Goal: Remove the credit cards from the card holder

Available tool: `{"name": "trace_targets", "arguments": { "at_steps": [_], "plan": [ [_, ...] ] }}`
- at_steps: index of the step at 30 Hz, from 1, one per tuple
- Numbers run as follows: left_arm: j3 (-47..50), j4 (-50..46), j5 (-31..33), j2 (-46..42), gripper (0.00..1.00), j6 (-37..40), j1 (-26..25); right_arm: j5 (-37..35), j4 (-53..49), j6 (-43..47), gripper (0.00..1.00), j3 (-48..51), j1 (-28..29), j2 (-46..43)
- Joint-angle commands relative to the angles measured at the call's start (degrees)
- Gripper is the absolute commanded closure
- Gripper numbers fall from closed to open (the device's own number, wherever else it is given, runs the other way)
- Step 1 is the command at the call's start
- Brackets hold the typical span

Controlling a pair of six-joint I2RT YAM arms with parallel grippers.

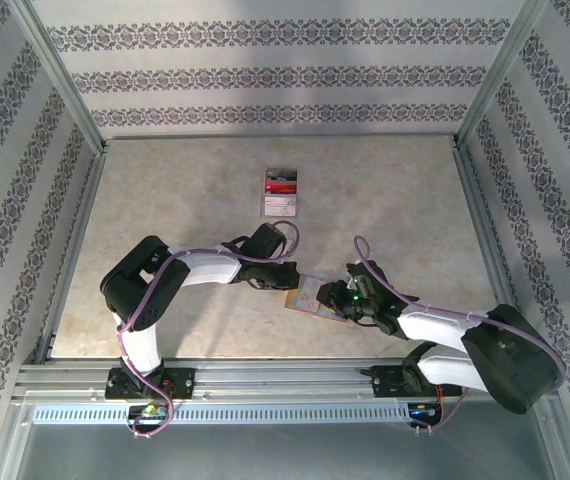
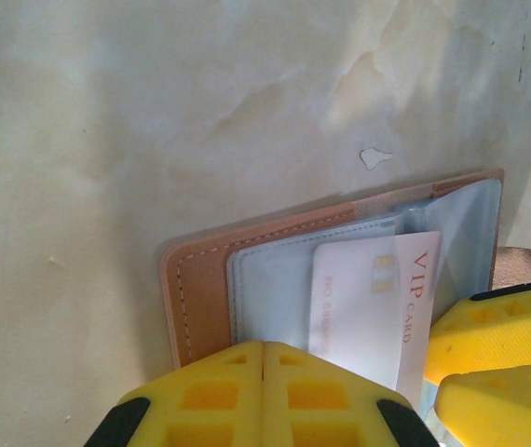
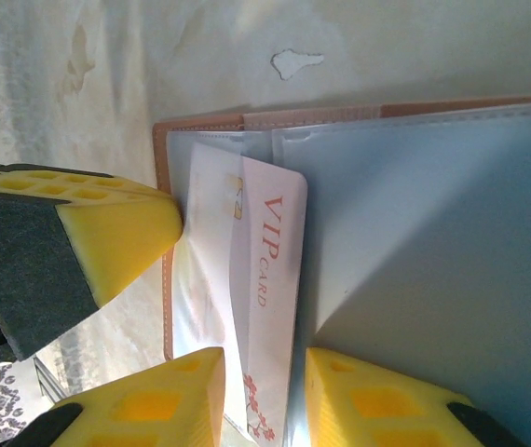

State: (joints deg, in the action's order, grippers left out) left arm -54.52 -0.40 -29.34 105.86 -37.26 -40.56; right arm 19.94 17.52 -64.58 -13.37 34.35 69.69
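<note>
Beige surface (image 1: 165, 220) carries the card holder (image 2: 200, 289), lying open near the arm bases with its grey-blue pockets up. Left hand (image 2: 264, 391): fingers together, pinching the holder's left edge. Right hand (image 3: 264, 377): fingers apart, straddling a white VIP card (image 3: 265, 251) partly out of its pocket. Two loose credit cards (image 1: 281, 193) lie close together, farther back

Open card holder (image 1: 313, 297), flanked by left pincer (image 1: 281, 280) and right pincer (image 1: 345, 300), obstructs the counter's (image 1: 165, 200) near centre. Loose credit cards (image 1: 281, 193) lie well beyond. Bare surface offers passage left and right.
</note>
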Motion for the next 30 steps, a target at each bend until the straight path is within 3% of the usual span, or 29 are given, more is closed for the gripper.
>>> {"name": "trace_targets", "arguments": {
  "at_steps": [1, 13, 23, 30],
  "plan": [
    [0.8, -5.3, 4.5, 2.5, 1.00, 1.6, -0.5, -0.7, -1.3, 0.3, 0.71, -0.3, -0.1, 1.8],
    [1.2, -4.9, 4.4, 2.5, 1.00, 1.4, -0.5, -1.0, -0.3, 0.2, 0.75, -0.2, 0.0, 3.8],
    [1.5, -4.7, 4.9, 2.8, 1.00, 1.2, -0.5, -1.7, -1.7, 0.0, 0.91, 1.4, -0.3, 0.0],
    [2.1, -4.3, 5.1, 3.0, 1.00, 1.0, -0.4, -1.4, -4.2, 0.6, 0.95, 3.2, -2.2, -4.0]
  ]
}}
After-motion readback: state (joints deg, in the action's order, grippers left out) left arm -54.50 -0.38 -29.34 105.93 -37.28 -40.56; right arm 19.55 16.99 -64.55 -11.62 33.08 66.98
